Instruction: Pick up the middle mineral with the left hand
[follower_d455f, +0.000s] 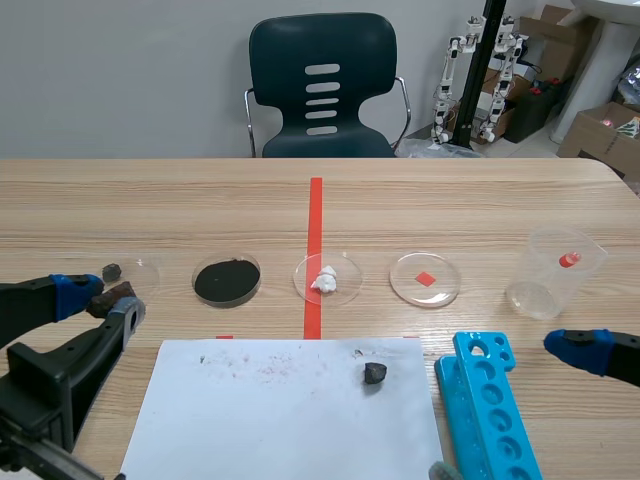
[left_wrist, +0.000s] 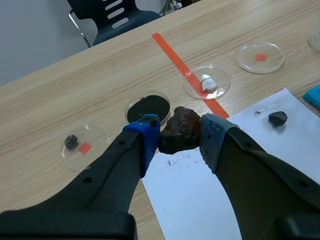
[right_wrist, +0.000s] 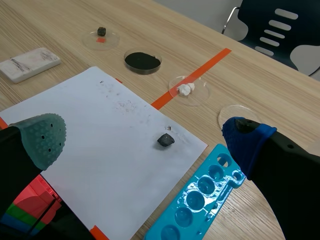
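Mineral (left_wrist: 179, 136), lumpy, dark reddish-brown, pinched in left pincer (left_wrist: 181, 132); right pincer (right_wrist: 145, 136) spread.

You look from the robot's side across the tabletop (follower_d455f: 450, 200) toward the chair (follower_d455f: 322, 85). The wrist views peer down closely past the left hand (left_wrist: 180, 132) and right hand (right_wrist: 145, 132), sharing the paper sheet (right_wrist: 110, 140).

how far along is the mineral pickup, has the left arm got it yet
Grasp looks done: the left gripper is shut on the reddish-brown mineral, a pad on each side. In hand: it seems held above the white paper, off the table. Left: little, perhaps just raising it higher. The right gripper is open, holding nothing.
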